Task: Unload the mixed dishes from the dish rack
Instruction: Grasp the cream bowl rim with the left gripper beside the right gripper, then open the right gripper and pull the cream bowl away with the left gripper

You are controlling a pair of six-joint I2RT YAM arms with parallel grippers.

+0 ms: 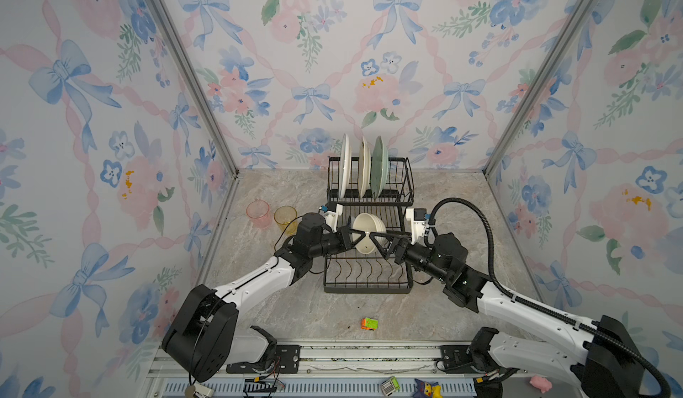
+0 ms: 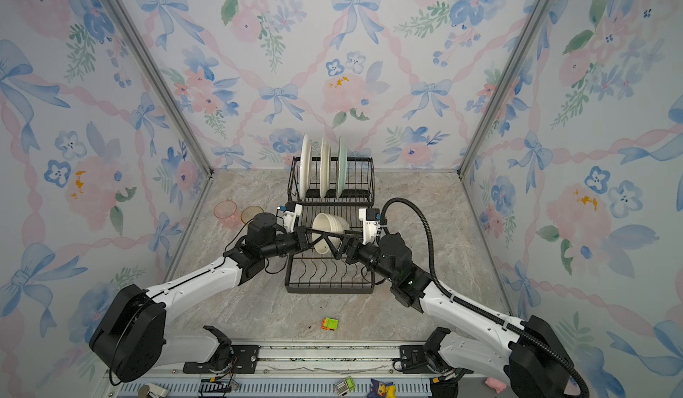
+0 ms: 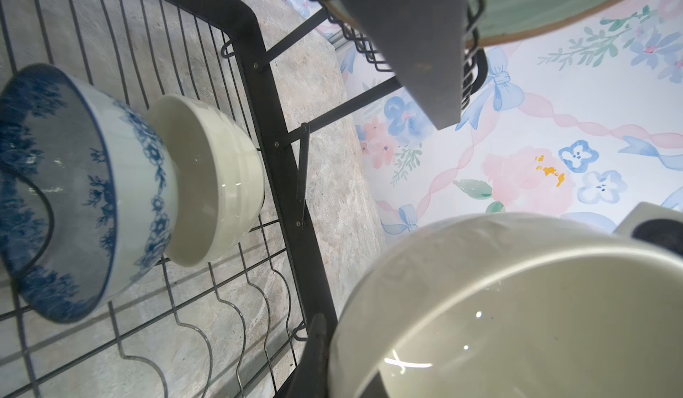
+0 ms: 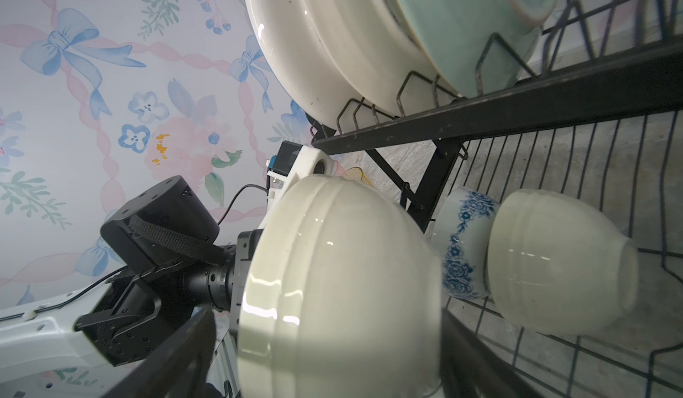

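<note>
Above dish rack (image 1: 366,289), left jaws pinch white bowl (image 1: 366,228); right jaws spread; blue-patterned bowl (image 3: 125,200) unseen from above

The black wire dish rack (image 1: 369,289) stands mid-back on the stone-patterned counter (image 1: 295,303), its raised upper basket (image 1: 406,178) behind and its flat lower tray (image 1: 404,267) in front. In the basket three plates stand on edge: white ceramic plate (image 1: 344,167) left, cream ceramic plate (image 1: 364,167) middle, pale green ceramic plate (image 1: 380,167) right. Above the tray hangs a white ceramic bowl (image 1: 366,228), with the left pincer (image 1: 356,238) on its left rim and the right pincer (image 1: 376,244) astride its right. In the tray a blue-patterned ceramic bowl (image 3: 111,200) and a second white ceramic bowl (image 3: 225,178) lie touching. Left of the rack stand a pink glass tumbler (image 1: 258,213) and, just right of it, an amber glass tumbler (image 1: 285,219). An orange-green toy block (image 1: 369,323) lies before the rack.
</note>
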